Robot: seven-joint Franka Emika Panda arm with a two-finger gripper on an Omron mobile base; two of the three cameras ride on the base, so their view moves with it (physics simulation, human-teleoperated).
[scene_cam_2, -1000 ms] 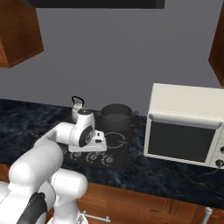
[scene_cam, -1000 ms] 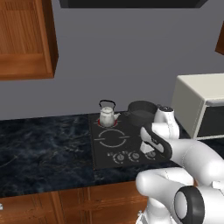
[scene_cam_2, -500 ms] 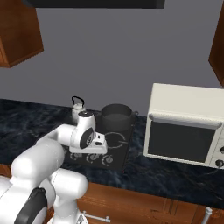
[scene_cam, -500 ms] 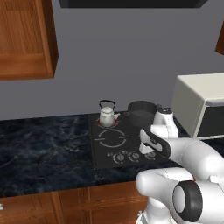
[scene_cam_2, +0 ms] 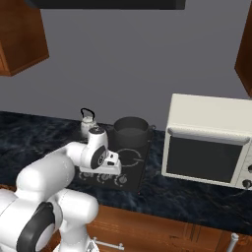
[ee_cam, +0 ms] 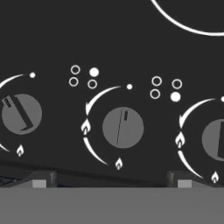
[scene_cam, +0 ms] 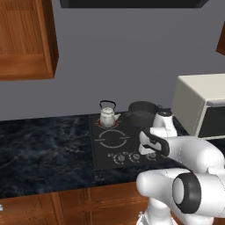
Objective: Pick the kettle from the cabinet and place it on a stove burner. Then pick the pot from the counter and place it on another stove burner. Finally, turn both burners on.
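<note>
Gripper (ee_cam: 111,179) low over the knob row at the cooktop's (scene_cam: 102,156) front edge, jaws wide, holding nothing; middle knob (ee_cam: 123,127) sits between the fingertips (ee_cam: 41,178), another knob (ee_cam: 22,113) to its left turned off-vertical. Kettle (scene_cam: 107,115) on the back left burner, red glow under it; pot (scene_cam_2: 131,131) on the back burner beside it, both well behind the hand. White microwave (scene_cam_2: 210,141) right of the cooktop on the dark marble counter (scene_cam: 39,154). Wooden cabinet (scene_cam: 24,39) upper left, grey wall behind.

Right knob (ee_cam: 216,139) cut by frame edge
</note>
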